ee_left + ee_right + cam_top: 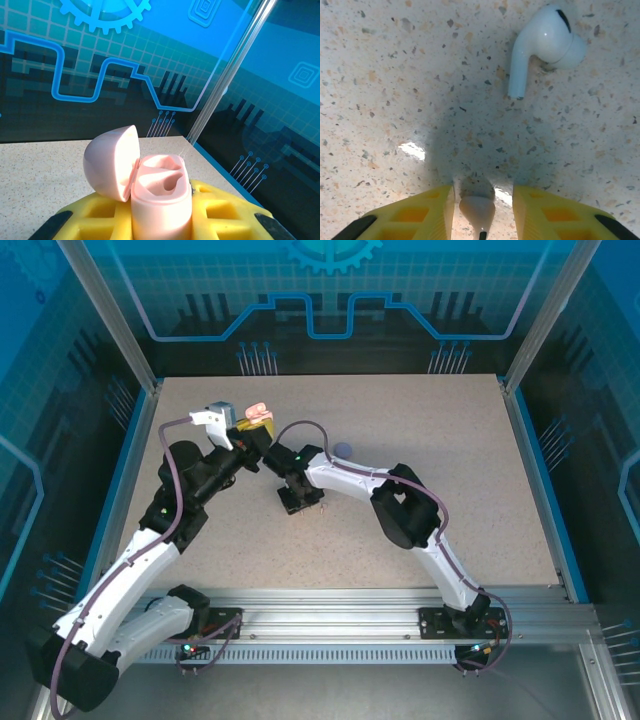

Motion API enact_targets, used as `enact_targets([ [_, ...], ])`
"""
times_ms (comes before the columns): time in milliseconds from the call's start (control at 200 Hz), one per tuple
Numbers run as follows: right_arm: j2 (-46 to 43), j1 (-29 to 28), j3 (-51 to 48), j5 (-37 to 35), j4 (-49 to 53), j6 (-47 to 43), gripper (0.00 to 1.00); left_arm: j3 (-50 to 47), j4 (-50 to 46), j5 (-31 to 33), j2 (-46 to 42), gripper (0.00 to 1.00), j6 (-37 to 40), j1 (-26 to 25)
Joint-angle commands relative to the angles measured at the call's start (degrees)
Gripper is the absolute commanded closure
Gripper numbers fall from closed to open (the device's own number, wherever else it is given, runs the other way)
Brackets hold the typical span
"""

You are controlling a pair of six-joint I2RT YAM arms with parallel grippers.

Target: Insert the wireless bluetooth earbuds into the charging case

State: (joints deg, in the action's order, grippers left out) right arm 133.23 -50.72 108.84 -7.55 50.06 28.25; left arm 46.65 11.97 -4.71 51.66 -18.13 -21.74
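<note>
Right gripper [482,194] stands parted astride a white earbud [477,211] on the table [395,75] — a skewed pinch could flick it away. Beyond lies a second white earbud [545,45]. Left gripper [160,212] clamps the open pink charging case [162,192] — small wells punish misalignment.

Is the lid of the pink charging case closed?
No, the lid of the pink charging case is swung back, wide open.

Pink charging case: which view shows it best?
Left wrist: the pink charging case is close up, lid open, earbud wells visible, clamped in the left gripper. Top external shows it as a small pink shape at that gripper's tip.
</note>
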Motion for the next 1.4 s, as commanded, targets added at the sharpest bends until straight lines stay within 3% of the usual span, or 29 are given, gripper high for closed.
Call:
enact_targets([
  [0,2.39,-1.22,0.89,-0.87,2.56,-0.35,0.64,-0.80,2.30,0.84,-1.27,1.00,-1.25,0.12],
  [145,2.85,-1.83,0.95,-1.05,2.92,-0.54,0.66,-0.92,2.50,0.93,-1.34,1.00,-1.39,0.12],
  [420,2.65,-2.28,0.80,-0.72,2.86,-0.02,0.88,-1.08,2.56,0.93,-1.25,1.00,-1.73,0.13],
  [855,-7.10,-2.12,-3.01,-3.86,0.43,1.53,0.92,-1.26,2.62,0.93,-0.94,1.00,-1.91,0.12],
  [1396,-37.02,0.47,-16.86,-13.62,-2.82,1.35,0.93,-1.86,3.21,-2.67,-1.10,1.00,0.09,0.19],
])
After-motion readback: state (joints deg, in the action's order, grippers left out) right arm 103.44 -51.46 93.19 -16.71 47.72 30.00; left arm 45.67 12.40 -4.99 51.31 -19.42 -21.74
